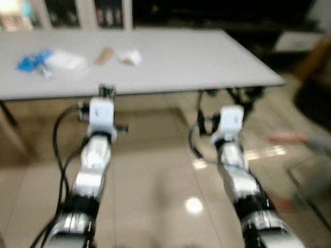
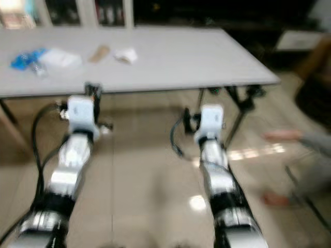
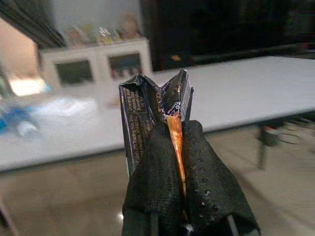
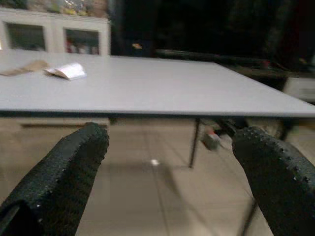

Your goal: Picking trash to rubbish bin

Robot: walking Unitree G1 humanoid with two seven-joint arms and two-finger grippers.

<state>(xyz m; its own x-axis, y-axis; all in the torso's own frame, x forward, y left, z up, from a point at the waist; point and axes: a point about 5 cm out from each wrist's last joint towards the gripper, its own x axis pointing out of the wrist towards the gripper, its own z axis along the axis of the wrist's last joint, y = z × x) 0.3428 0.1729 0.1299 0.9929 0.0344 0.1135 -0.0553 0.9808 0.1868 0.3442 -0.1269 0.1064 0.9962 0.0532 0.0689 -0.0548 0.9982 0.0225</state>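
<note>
My left gripper (image 3: 178, 142) is shut on a crumpled dark snack wrapper (image 3: 147, 113) with an orange inner fold, held just short of the table's near edge (image 1: 106, 92). My right gripper (image 4: 170, 162) is open with nothing between its fingers, above the level of the tabletop, right of the left one. More trash lies on the white table (image 1: 181, 57): a blue plastic bottle (image 1: 32, 61), a white packet (image 1: 66, 61), a brown paper piece (image 1: 104, 55) and a crumpled white paper (image 1: 129, 57).
A person's foot and grey trouser leg reach in at the right, with the other foot (image 2: 276, 199) on the glossy tiled floor (image 1: 155, 175). White cabinets (image 3: 98, 61) stand behind the table. Black table legs and cables (image 1: 238, 98) hang under the table's right end.
</note>
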